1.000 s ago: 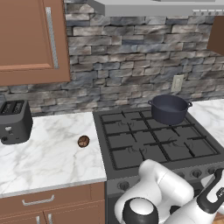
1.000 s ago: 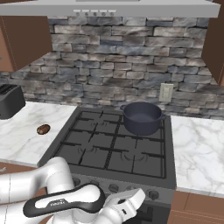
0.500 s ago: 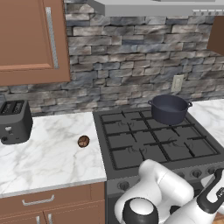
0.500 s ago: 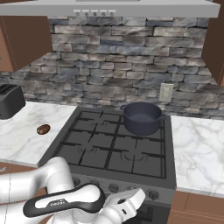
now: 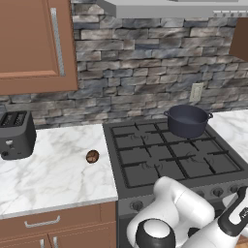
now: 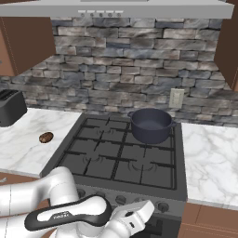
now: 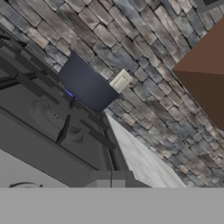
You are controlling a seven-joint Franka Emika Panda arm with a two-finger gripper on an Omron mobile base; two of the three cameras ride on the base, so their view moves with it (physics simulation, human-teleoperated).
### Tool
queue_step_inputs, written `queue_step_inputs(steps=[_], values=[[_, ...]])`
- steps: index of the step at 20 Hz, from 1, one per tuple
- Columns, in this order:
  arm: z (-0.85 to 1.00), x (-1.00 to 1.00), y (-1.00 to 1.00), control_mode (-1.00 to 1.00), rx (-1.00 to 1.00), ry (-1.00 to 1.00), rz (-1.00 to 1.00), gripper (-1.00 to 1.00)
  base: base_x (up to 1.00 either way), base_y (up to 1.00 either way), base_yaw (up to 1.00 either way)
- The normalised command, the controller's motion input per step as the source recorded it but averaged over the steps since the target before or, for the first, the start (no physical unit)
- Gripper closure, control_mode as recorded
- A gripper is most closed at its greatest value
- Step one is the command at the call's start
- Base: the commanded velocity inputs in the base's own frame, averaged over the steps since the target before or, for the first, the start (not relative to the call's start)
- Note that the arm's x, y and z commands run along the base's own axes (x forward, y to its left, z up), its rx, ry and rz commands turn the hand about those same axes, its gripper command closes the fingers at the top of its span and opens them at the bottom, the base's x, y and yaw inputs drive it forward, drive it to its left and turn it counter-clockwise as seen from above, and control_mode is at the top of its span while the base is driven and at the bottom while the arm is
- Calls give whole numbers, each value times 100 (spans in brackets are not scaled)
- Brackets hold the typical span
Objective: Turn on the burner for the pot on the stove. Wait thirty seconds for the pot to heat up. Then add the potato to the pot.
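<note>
- The stove (image 5: pixel 172 162) is sitting between two marble counters, its dark grates (image 6: pixel 122 155) covering the whole top and its grey front panel with round knobs (image 6: pixel 121 200) facing the robot.
- The pot (image 5: pixel 187 120) is standing upright on the back right burner, at about 1 o'clock from the stove's centre in both base views, with no lid and nothing showing inside.
- In the hand view the pot (image 7: pixel 86 85) is appearing tilted, at about 10 o'clock from the picture's middle, with a pale wall outlet (image 7: pixel 121 81) just beside it on the stone backsplash (image 7: pixel 144 52).
- The potato (image 5: pixel 92 156) is lying on the left counter (image 5: pixel 48 177), at 9 o'clock from the stove and just off its left edge, well apart from the pot.
- A black toaster (image 5: pixel 15 134) is standing farther out at 9 o'clock, near the wall.
- The gripper (image 6: pixel 139 214) is hanging low in front of the stove's knob panel, at about 6 o'clock from the pot, with its jaws closed together and nothing between them.
- The gripper is not touching the pot or the potato; whether it is touching a knob I cannot tell.
- The front right burner (image 7: pixel 72 135) is lying just ahead of the hand under the grate bars.
</note>
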Motion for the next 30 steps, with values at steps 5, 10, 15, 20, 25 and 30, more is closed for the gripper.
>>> queue_step_inputs(steps=[5, 10, 15, 20, 25, 30], values=[[0, 0, 0, -100, 0, 0, 0, 100, 0, 0, 0], [0, 0, 0, -100, 0, 0, 0, 100, 0, 0, 0], [0, 0, 0, -100, 0, 0, 0, 100, 0, 0, 0], [0, 0, 0, -100, 0, 0, 0, 100, 0, 0, 0], [0, 0, 0, -100, 0, 0, 0, 100, 0, 0, 0], [0, 0, 0, -100, 0, 0, 0, 100, 0, 0, 0]])
